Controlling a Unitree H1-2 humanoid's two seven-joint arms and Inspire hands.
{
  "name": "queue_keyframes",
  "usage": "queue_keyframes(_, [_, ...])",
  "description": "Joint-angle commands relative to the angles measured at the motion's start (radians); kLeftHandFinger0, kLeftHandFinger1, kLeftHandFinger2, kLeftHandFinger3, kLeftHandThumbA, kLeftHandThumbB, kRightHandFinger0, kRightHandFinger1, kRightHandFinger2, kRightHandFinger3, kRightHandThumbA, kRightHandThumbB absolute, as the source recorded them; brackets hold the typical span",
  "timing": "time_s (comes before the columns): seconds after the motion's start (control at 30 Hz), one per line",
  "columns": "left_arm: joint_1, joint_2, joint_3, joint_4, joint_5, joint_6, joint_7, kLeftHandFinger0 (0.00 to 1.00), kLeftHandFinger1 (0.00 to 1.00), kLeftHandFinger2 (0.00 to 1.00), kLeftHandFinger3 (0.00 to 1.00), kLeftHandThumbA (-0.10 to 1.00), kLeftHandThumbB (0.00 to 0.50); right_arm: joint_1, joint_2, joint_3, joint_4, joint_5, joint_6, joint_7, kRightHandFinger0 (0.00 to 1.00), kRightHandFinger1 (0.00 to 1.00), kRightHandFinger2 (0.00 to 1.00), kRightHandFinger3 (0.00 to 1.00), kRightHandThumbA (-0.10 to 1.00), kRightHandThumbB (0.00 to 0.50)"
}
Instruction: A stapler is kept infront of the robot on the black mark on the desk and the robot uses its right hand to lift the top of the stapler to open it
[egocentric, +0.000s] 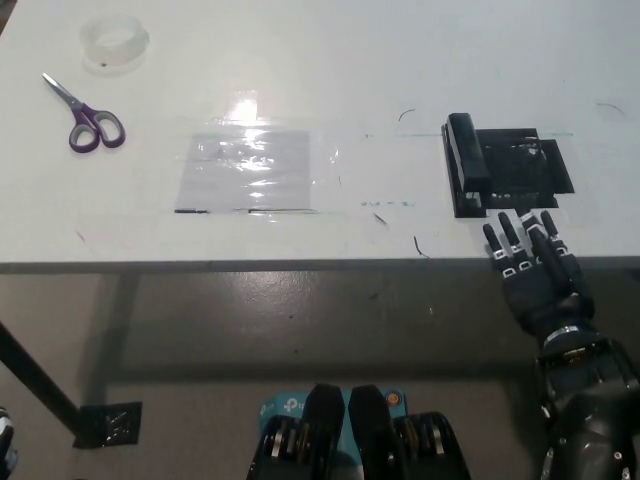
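Note:
A black stapler (467, 162) lies on the white desk (330, 70) at the right, along the left side of a black mark (525, 165). My black right hand (532, 265) hovers at the desk's front edge just below the mark, fingers spread and pointing toward it, open and holding nothing. It does not touch the stapler. Only a sliver of my white left hand (5, 440) shows at the bottom left corner; its state cannot be told.
Purple-handled scissors (85, 118) and a roll of clear tape (115, 42) lie at the far left. A clear plastic sheet (248, 170) is taped mid-desk. The desk's front edge (250, 265) runs across the middle, with grey floor below.

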Motion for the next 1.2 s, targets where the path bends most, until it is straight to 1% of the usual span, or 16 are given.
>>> queue_keyframes(0.0, [0.004,0.0,0.006,-0.03,-0.008,-0.011,0.015,0.0,0.0,0.0,0.01,-0.1,0.498,-0.065,0.065,-0.029,0.013,0.06,-0.032,-0.05,0.74,0.82,0.9,1.0,1.0,0.0])
queue_keyframes(0.07, [0.003,-0.001,0.005,-0.034,0.002,-0.003,0.023,0.0,0.0,0.0,0.04,-0.1,0.493,-0.075,0.069,-0.034,0.024,0.066,-0.034,-0.045,0.75,0.81,0.9,1.0,1.0,0.0])
queue_keyframes(0.1, [0.008,-0.002,0.006,-0.034,-0.001,-0.006,0.02,0.0,0.0,0.0,0.05,-0.1,0.457,-0.086,0.07,-0.035,0.036,0.066,-0.033,-0.052,0.73,0.8,0.87,1.0,1.0,0.0])
queue_keyframes(0.2, [0.012,-0.002,0.006,-0.029,-0.003,-0.013,0.016,0.0,0.0,0.0,0.07,-0.1,0.454,-0.107,0.075,-0.035,0.059,0.065,-0.04,-0.047,0.73,0.81,0.87,1.0,1.0,0.0])
queue_keyframes(0.27, [0.015,-0.001,0.004,-0.028,-0.002,-0.018,0.011,0.0,0.0,0.0,0.06,-0.1,0.475,-0.115,0.075,-0.032,0.067,0.055,-0.042,-0.048,0.72,0.8,0.85,1.0,0.98,0.0])
queue_keyframes(0.37, [0.019,-0.004,0.003,-0.034,0.003,-0.012,0.016,0.0,0.0,0.0,0.05,-0.1,0.462,-0.128,0.079,-0.019,0.077,0.033,-0.045,-0.049,0.67,0.75,0.82,1.0,0.96,0.0])
queue_keyframes(0.4, [0.019,-0.004,0.003,-0.031,0.003,-0.014,0.016,0.0,0.0,0.0,0.05,-0.1,0.452,-0.135,0.083,-0.015,0.081,0.032,-0.047,-0.045,0.68,0.78,0.83,1.0,0.94,0.0])
queue_keyframes(0.47, [0.017,-0.005,0.005,-0.022,0.0,-0.02,0.016,0.0,0.0,0.0,0.05,-0.1,0.471,-0.143,0.085,-0.016,0.092,0.043,-0.045,-0.037,0.7,0.8,0.85,1.0,0.93,0.0])
queue_keyframes(0.53, [0.018,-0.007,0.005,-0.019,-0.001,-0.027,0.013,0.0,0.0,0.0,0.03,-0.1,0.476,-0.159,0.081,-0.016,0.118,0.035,-0.05,-0.041,0.69,0.79,0.83,1.0,0.92,0.0])
queue_keyframes(0.6, [0.021,-0.01,0.007,-0.015,-0.01,-0.032,0.007,0.0,0.0,0.0,0.02,-0.1,0.495,-0.167,0.069,-0.008,0.139,0.025,-0.05,-0.021,0.67,0.79,0.85,1.0,0.94,0.0])
queue_keyframes(0.77, [0.028,-0.016,0.014,-0.028,-0.013,-0.021,0.015,0.0,0.0,0.0,0.03,-0.1,0.48,-0.197,0.05,-0.02,0.208,0.024,-0.068,-0.002,0.7,0.82,0.88,1.0,0.96,0.0])
queue_keyframes(0.9, [0.032,-0.018,0.017,-0.039,-0.016,-0.015,0.016,0.0,0.0,0.0,0.02,-0.1,0.489,-0.207,0.036,-0.022,0.239,0.019,-0.077,0.013,0.71,0.84,0.9,1.0,0.97,0.0])
queue_keyframes(0.93, [0.032,-0.015,0.016,-0.03,-0.014,-0.022,0.012,0.0,0.0,0.0,0.03,-0.1,0.459,-0.213,0.026,-0.025,0.257,0.023,-0.076,0.024,0.69,0.83,0.9,1.0,0.98,0.0])
queue_keyframes(1.0, [0.035,-0.019,0.017,-0.026,-0.016,-0.028,0.011,0.0,0.0,0.0,0.03,-0.1,0.457,-0.215,0.02,-0.024,0.276,0.016,-0.081,0.033,0.66,0.8,0.87,1.0,0.99,0.0])
queue_keyframes(1.1, [0.039,-0.023,0.015,-0.03,-0.011,-0.026,0.016,0.0,0.0,0.0,0.03,-0.1,0.453,-0.217,0.018,-0.023,0.296,0.013,-0.089,0.04,0.67,0.82,0.88,1.0,0.98,0.0])
queue_keyframes(1.17, [0.042,-0.022,0.013,-0.029,-0.009,-0.034,0.012,0.0,0.0,0.0,0.02,-0.1,0.477,-0.22,0.014,-0.02,0.308,0.008,-0.095,0.046,0.68,0.83,0.9,1.0,0.98,0.0])
